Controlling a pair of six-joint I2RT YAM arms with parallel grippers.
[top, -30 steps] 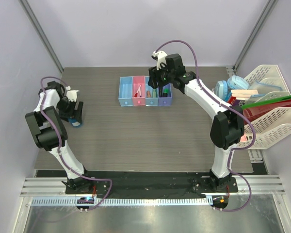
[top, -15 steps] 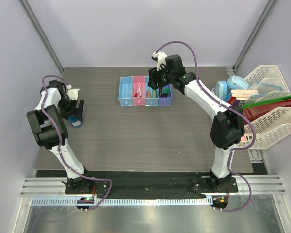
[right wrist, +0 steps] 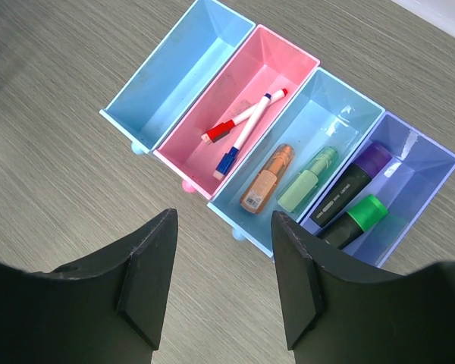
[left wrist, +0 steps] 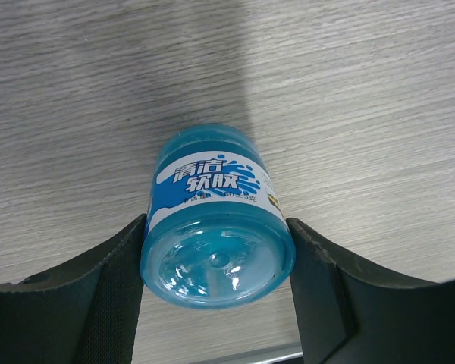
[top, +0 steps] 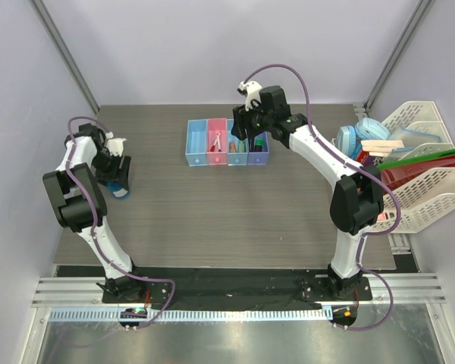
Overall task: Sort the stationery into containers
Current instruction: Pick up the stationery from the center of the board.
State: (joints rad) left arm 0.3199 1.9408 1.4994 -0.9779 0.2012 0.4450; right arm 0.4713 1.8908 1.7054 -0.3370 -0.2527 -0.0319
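Right wrist view, for your record. Your right gripper (right wrist: 223, 221) hangs above the desk (right wrist: 61, 152), its fingers (right wrist: 148, 280) standing apart, with desk and bin edge showing through the gap. Beyond them sits a joined row of four bins.

- Blue bin (right wrist: 178, 72): bare floor showing.
- Pink bin (right wrist: 273, 68): red-capped marker (right wrist: 229, 125) and blue-capped marker (right wrist: 239, 144), crossing.
- Light blue bin (right wrist: 345, 114): orange piece (right wrist: 268, 178) beside green piece (right wrist: 309, 180).
- Purple bin (right wrist: 428, 163): purple-capped highlighter (right wrist: 349, 186) alongside green-capped highlighter (right wrist: 355, 220).

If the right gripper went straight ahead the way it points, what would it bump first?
Probably the near end of the light blue bin, straight ahead of the right gripper; depth is unclear, so maybe the table first.
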